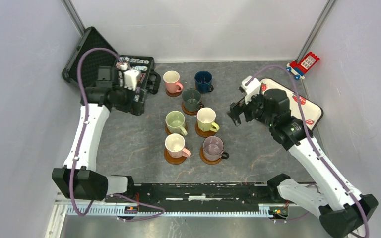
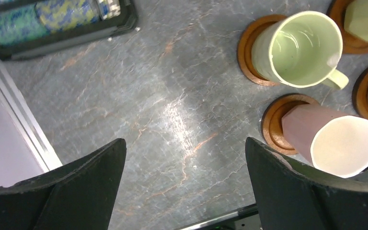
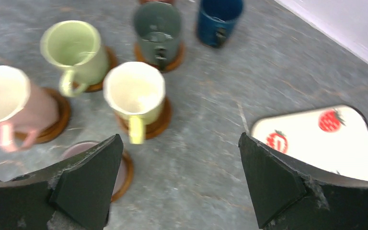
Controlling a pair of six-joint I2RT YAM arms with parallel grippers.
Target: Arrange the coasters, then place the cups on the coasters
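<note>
Several cups stand in a cluster mid-table: pink point(image 1: 171, 82), navy point(image 1: 203, 81), dark grey-green point(image 1: 192, 99), light green point(image 1: 175, 121), cream-yellow point(image 1: 207, 119), pale pink-white point(image 1: 175, 145) and mauve-grey point(image 1: 213, 148). Brown coasters point(image 1: 174, 158) show under most of them; under the navy cup point(image 3: 219, 19) I cannot make one out. My left gripper point(image 1: 138, 103) point(image 2: 184, 141) hangs open and empty, left of the cluster. Right of the cream-yellow cup point(image 3: 134, 93), my right gripper point(image 1: 236, 115) point(image 3: 179, 136) is open over bare table, holding nothing. Its left finger partly hides the mauve-grey cup point(image 3: 91, 148).
An open black case point(image 1: 106, 59) with printed items lies at the back left, beside the left arm. A white strawberry-print tray point(image 1: 310, 106) point(image 3: 326, 139) lies under the right arm. A red and blue toy point(image 1: 303, 63) sits in the back right corner. Walls close three sides.
</note>
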